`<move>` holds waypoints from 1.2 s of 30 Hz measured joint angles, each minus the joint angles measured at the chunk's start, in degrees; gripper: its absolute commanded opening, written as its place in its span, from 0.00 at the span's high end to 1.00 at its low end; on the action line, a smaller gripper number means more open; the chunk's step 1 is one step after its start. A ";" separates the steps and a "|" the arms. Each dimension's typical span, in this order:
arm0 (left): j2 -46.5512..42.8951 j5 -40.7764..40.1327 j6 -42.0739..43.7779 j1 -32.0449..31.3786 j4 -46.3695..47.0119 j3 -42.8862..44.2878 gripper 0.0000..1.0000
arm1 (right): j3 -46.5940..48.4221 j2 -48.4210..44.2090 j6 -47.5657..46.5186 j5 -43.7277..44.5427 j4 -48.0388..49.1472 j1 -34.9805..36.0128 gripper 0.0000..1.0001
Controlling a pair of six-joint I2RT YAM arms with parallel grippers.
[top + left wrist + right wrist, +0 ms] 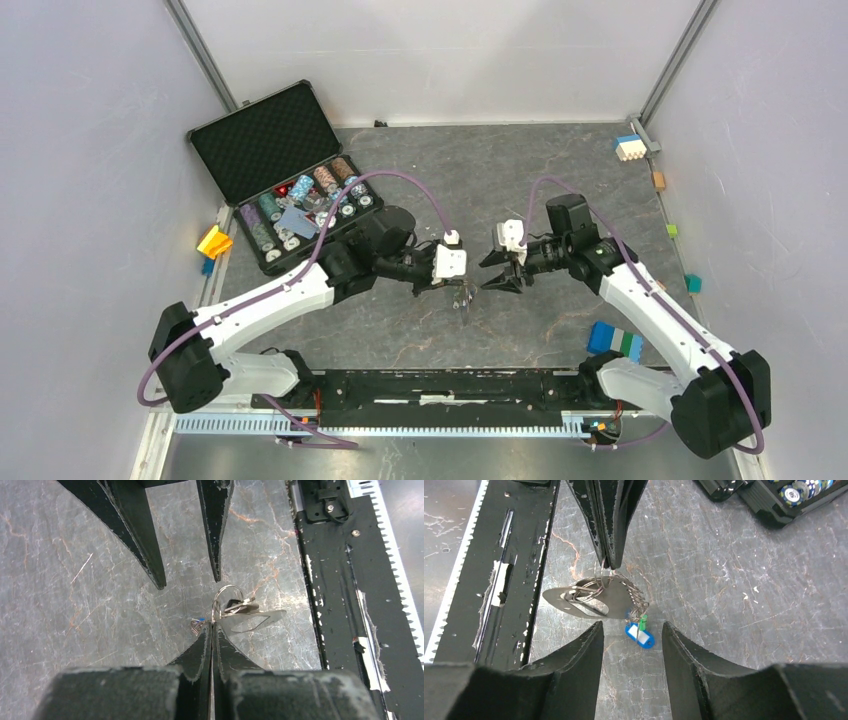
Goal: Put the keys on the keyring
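My left gripper is shut, its tips pinching the keyring at the top. The keyring is a thin round wire ring with a flat grey metal plate, a coiled stretch and small rings, and it hangs well above the stone table. The keys dangle from the coiled stretch: a blue tag and a green tag show, while the metal keys are too small to make out. My right gripper stands open facing the left one, with nothing between its fingers and the tags just beyond its tips. In the top view the two grippers nearly meet at the table's middle.
An open black case of poker chips sits at the back left. Toy blocks lie at the right, by the back right corner and at the left edge. A black rail runs along the near edge.
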 measured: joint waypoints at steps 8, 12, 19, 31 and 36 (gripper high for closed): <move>-0.20 3.98 0.02 1.25 0.33 -0.09 0.98 | 2.73 -0.61 -1.57 -3.30 -1.84 0.00 0.48; -0.17 3.93 -0.02 1.31 0.57 -0.09 0.98 | 2.89 -1.38 -0.61 -4.87 -1.64 0.00 0.49; 0.00 2.62 -0.37 1.31 1.03 -0.09 0.98 | 2.89 -1.97 3.50 -5.70 1.29 0.00 0.51; 0.02 -0.61 -2.54 1.31 2.23 -0.09 0.98 | 0.39 2.51 10.99 -6.56 6.69 0.02 0.66; 0.02 -0.68 -2.60 1.31 2.54 -0.09 0.98 | 0.35 4.39 11.10 -6.56 6.78 0.02 0.79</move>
